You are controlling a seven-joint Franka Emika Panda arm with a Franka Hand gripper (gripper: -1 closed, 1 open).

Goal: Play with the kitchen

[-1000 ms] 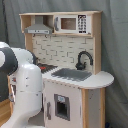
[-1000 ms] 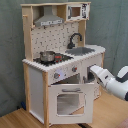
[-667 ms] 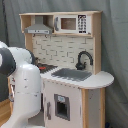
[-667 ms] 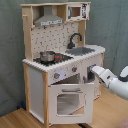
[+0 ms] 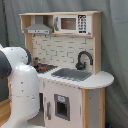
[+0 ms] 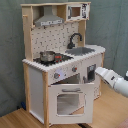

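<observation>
A white Franka arm (image 5: 17, 87) fills the near left of the first exterior view, its bulky joints blocking the left end of the kitchen (image 5: 75, 75) and part of the stovetop behind it. In the second exterior view the same arm reaches in from the right, its wrist and gripper (image 6: 95, 72) by the right-hand cabinet door; whether its fingers are spread or pressed together cannot be told, since the tip merges with the cabinet. The oven door (image 6: 69, 102), with its clear window, stands open, tilted well out from the cabinet. Above it two knobs (image 6: 56, 75) sit on the control panel. On the counter a small metal pot (image 6: 47, 56) rests on the stovetop, left of the grey sink (image 6: 85, 50) and the black faucet (image 6: 74, 39). Farther back rise the pegboard wall (image 6: 50, 37), the range hood (image 6: 49, 20) and the microwave (image 6: 76, 11). A grey curtain (image 5: 112, 45) hangs behind; the wooden surface (image 6: 107, 112) is cut off at the frame.
</observation>
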